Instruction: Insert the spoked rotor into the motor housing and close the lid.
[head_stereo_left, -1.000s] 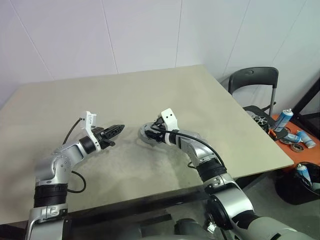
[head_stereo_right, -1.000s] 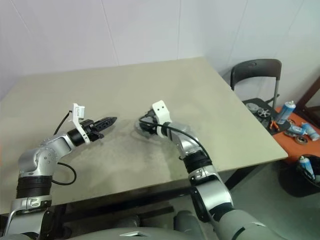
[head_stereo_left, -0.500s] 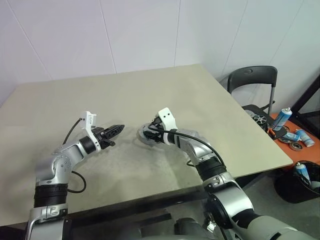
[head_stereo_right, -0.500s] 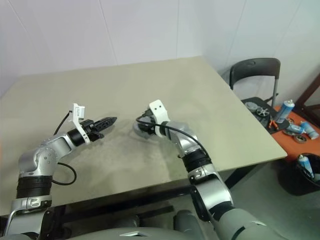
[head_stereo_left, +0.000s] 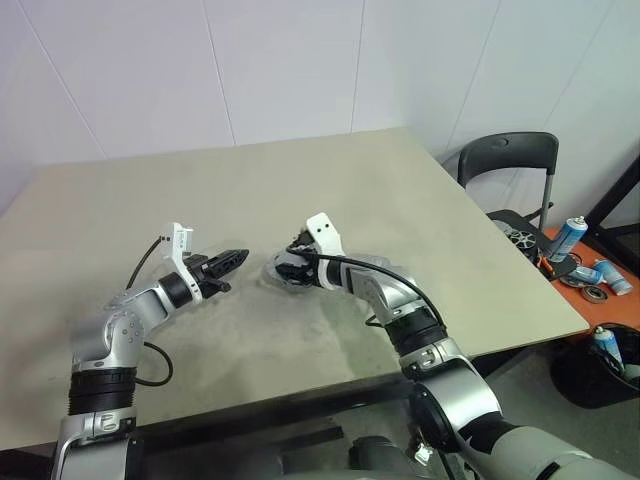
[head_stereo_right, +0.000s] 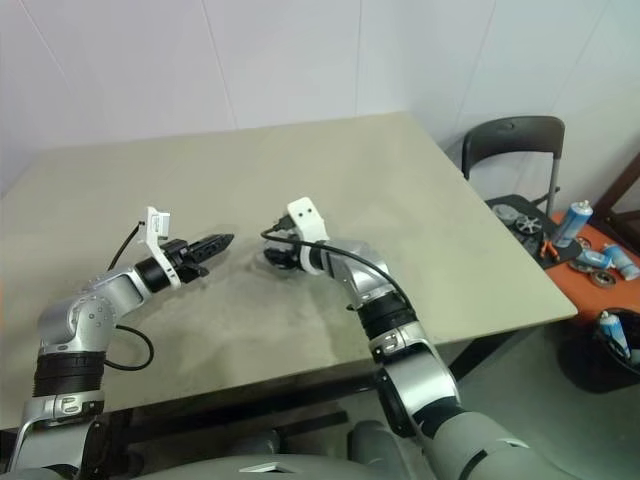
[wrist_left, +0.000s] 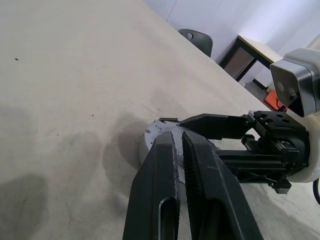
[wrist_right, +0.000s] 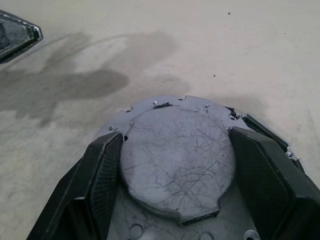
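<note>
The lid (wrist_right: 177, 160), a scratched plain grey round cap, lies on the table (head_stereo_left: 300, 180) near its middle. It sits on a wider grey piece whose notched edge (wrist_right: 165, 102) shows around it. My right gripper (wrist_right: 175, 134) is shut on the lid, one black finger (wrist_right: 102, 175) against each side. The spoked rotor and the motor housing are hidden under the lid. My left gripper (head_stereo_left: 240, 257) is shut and empty. It hovers just left of the lid (head_stereo_left: 277, 272) with its tip pointing at it, a short gap between them.
A dark chair (head_stereo_left: 505, 160) stands beyond the table's right edge. Past it, an orange surface (head_stereo_left: 565, 275) carries spray cans and metal parts. A black bin (head_stereo_left: 600, 365) sits low on the right. The table's front edge (head_stereo_left: 300, 395) runs close below both arms.
My right wrist has tilted a little over the lid. The left arm has not moved.
</note>
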